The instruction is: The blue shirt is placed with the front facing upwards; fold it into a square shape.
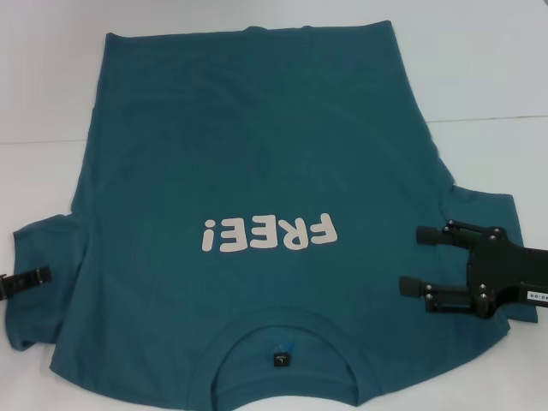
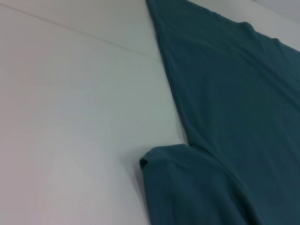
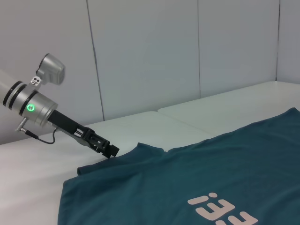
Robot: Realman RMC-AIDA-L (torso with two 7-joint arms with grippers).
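Found the blue shirt [image 1: 257,128] spread flat and front up on the white table [image 1: 497,68], collar [image 1: 282,338] nearest the robot, white "FREE!" print [image 1: 270,233] reading upside down from the head view. Saw both short sleeves sticking out past the body and no fold made yet.

Placed the right gripper [image 1: 424,261] over the right sleeve [image 1: 484,210], jaws spread wide, gripping nothing. Placed the left gripper [image 1: 26,278] at the outer edge of the left sleeve [image 1: 43,257]; could not tell whether open or closed.

Judged the step in hand to be seizing the sleeves for the first inward fold. To do it well: needed to come down low enough to pinch cloth rather than skate over it, and to take both layers of each sleeve near its hem. Needed to lift only slightly, then carry both sides toward the print evenly, to keep the edges straight. Reckoned a one-sided pull likely to drag the whole garment askew.
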